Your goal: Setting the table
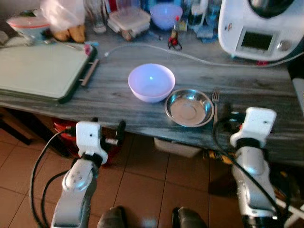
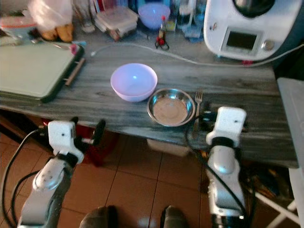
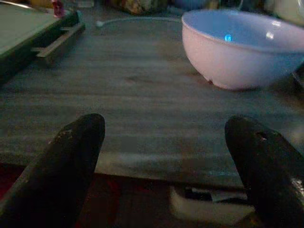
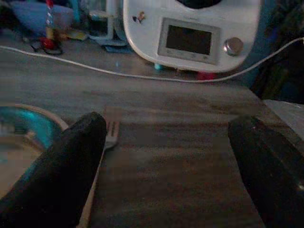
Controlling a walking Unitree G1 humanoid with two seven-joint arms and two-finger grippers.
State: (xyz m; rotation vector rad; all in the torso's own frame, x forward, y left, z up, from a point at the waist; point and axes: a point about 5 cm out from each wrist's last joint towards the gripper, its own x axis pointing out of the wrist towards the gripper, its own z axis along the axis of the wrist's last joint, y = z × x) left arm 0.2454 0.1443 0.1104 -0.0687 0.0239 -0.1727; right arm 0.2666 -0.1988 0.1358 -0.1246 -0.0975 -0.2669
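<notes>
**Two bowls and a fork laid out, both end effectors spread wide at the table edge**

Largest is the grey wood-grain table [image 1: 118, 102], seen from the head camera. At 1 o'clock on it stands a white kitchen machine [image 1: 259, 28], its cable [image 1: 156, 47] trailing across toward 11 o'clock. At 9 o'clock lies a pale green board [image 1: 38, 69], well apart from the place setting, probably pushed aside to leave room.

Near the middle sits the lilac bowl [image 1: 151, 81], and touching it at its 4 o'clock is the steel bowl [image 1: 189, 107]. Just beside the steel bowl at 3 o'clock lies the fork [image 1: 214, 102], tines pointing away, as cutlery goes beside a dish.

Left end effector [image 3: 166, 156] hovers at the near table edge at 7 o'clock, fingers wide and empty, aimed at the lilac bowl. Right end effector [image 4: 168, 161] hovers over the table at 5 o'clock, just beside the fork, likewise wide and holding nothing, seemingly ready to adjust it.
</notes>
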